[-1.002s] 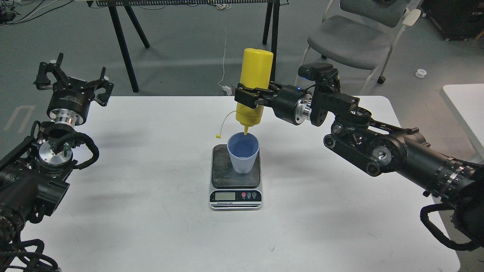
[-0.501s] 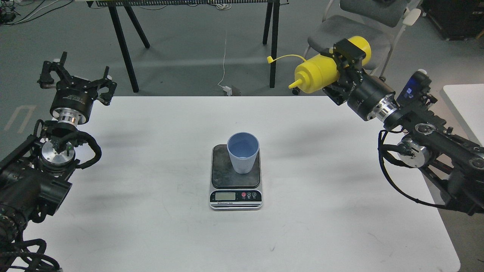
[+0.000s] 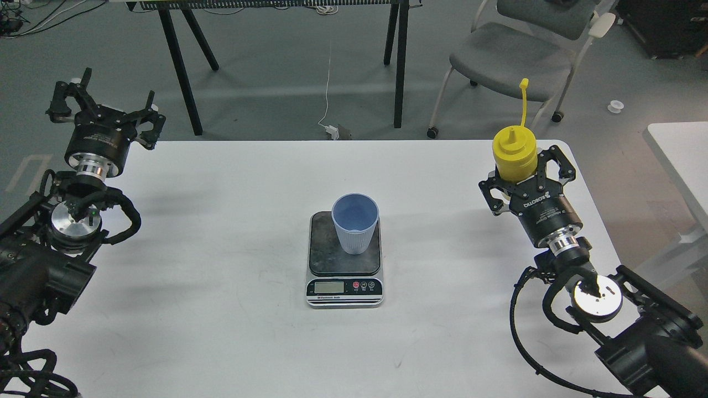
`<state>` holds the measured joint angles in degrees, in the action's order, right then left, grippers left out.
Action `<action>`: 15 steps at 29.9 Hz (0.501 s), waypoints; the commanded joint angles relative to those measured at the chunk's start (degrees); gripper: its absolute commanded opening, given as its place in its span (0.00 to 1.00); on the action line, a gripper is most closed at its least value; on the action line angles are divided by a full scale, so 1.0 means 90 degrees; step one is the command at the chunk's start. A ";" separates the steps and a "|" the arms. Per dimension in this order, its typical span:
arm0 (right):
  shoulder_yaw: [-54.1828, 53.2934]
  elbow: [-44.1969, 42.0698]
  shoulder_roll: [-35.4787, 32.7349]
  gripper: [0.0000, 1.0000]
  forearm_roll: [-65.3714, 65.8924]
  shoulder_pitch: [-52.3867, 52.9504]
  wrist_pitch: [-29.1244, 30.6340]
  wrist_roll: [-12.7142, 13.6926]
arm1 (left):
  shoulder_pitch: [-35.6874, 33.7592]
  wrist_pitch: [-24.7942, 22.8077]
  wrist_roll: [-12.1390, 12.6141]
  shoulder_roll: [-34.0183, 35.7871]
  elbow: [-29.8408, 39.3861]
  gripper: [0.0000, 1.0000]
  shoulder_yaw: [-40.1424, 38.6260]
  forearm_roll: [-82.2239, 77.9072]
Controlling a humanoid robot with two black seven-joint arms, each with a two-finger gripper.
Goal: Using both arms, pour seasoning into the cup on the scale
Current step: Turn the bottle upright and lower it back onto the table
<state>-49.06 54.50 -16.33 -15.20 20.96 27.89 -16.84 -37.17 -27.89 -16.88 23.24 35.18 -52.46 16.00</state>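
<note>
The light-blue ribbed cup stands upright on the dark platform of the scale, at the middle of the white table. My right gripper is shut on the yellow seasoning bottle and holds it upright near the table's far right corner. The nozzle points up and the cap strap sticks up above it. The bottle is well to the right of the cup. My left gripper is open and empty at the table's far left corner.
The white table carries the scale, its LCD and buttons facing me. A grey chair and black trestle legs stand behind the table. A second white table is at the right edge.
My right arm has swung the bottle away from above the cup to the right, turned it from nozzle-down to upright, and lowered it near the table's right corner. The left arm barely moved.
</note>
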 commanded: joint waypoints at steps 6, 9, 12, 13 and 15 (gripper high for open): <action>0.0002 -0.0986 0.0993 0.42 -0.0117 -0.0053 0.0012 0.0006 | 0.0008 -0.0007 0.0020 0.0005 -0.0012 1.00 -0.0001 -0.0010; -0.0008 -0.1231 0.1179 0.42 -0.0117 -0.0043 0.0012 0.0006 | 0.0009 -0.0007 0.0029 0.0005 -0.0060 1.00 0.0009 -0.0010; -0.0008 -0.1212 0.1209 0.42 -0.0127 -0.0034 0.0012 0.0006 | 0.0008 -0.0012 0.0049 0.0005 -0.0080 1.00 0.0009 -0.0020; -0.0008 -0.1192 0.1209 0.42 -0.0127 -0.0034 0.0012 0.0006 | 0.0008 -0.0012 0.0049 0.0005 -0.0080 1.00 0.0009 -0.0020; 0.0002 -0.1192 0.1247 0.42 -0.0127 -0.0034 0.0012 0.0006 | 0.0008 -0.0007 0.0049 -0.0004 -0.0080 1.00 0.0009 -0.0020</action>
<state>-49.11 43.65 -5.52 -16.31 20.60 28.00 -16.78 -37.07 -27.97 -16.47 23.30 34.48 -52.39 15.82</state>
